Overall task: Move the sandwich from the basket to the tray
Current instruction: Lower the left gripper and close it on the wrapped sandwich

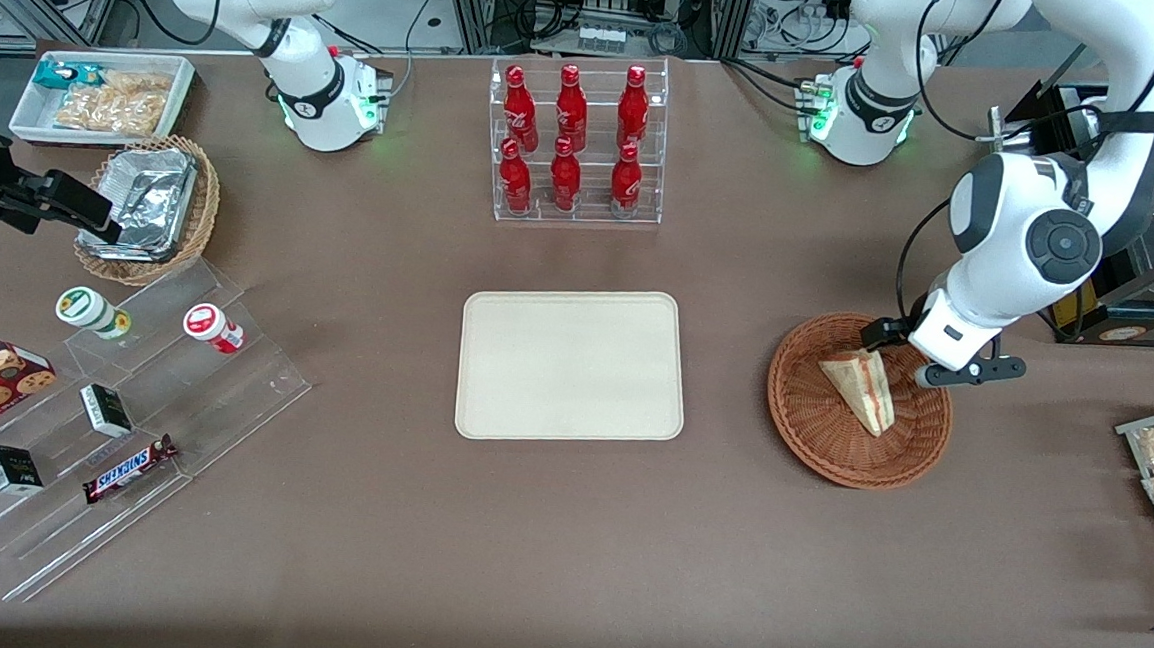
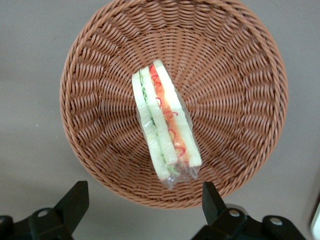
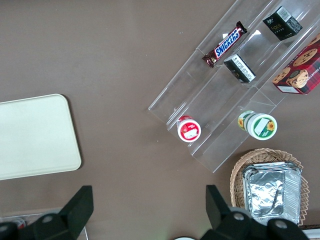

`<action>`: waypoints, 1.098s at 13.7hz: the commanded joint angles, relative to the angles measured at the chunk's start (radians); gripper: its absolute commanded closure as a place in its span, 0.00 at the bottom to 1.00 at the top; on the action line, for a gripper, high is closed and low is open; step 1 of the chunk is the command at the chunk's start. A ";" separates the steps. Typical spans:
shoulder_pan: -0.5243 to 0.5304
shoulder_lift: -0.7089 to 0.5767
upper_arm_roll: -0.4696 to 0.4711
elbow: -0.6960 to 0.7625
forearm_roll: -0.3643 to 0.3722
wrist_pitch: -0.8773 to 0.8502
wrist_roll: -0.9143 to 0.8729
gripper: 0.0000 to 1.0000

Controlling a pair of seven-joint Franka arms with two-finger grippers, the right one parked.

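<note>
Wrist view shows the spread-open claw [image 2: 145, 210] above the plastic-wrapped triangular sandwich [image 2: 165, 122], standing on edge in the round reddish-brown wicker basket [image 2: 235, 100] below it. I'd worry the wedge tips or its slick wrap slips, missing the flat cream rectangular tray [image 1: 572, 364]

Brown worktop [image 1: 562, 564] has the tray [image 1: 571, 365] mid-way, basket [image 1: 859, 401] under the open hand [image 1: 921, 357], bottle rack [image 1: 576, 144].
</note>
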 commanded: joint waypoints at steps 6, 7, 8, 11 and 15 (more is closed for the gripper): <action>-0.049 0.103 0.002 0.001 0.008 0.132 -0.432 0.00; -0.048 0.107 0.002 0.001 0.008 0.132 -0.427 0.00; -0.045 0.116 0.004 0.004 0.008 0.132 -0.421 0.00; -0.042 0.162 0.006 0.009 0.006 0.173 -0.421 0.00; -0.042 0.185 0.006 0.009 -0.001 0.193 -0.430 0.15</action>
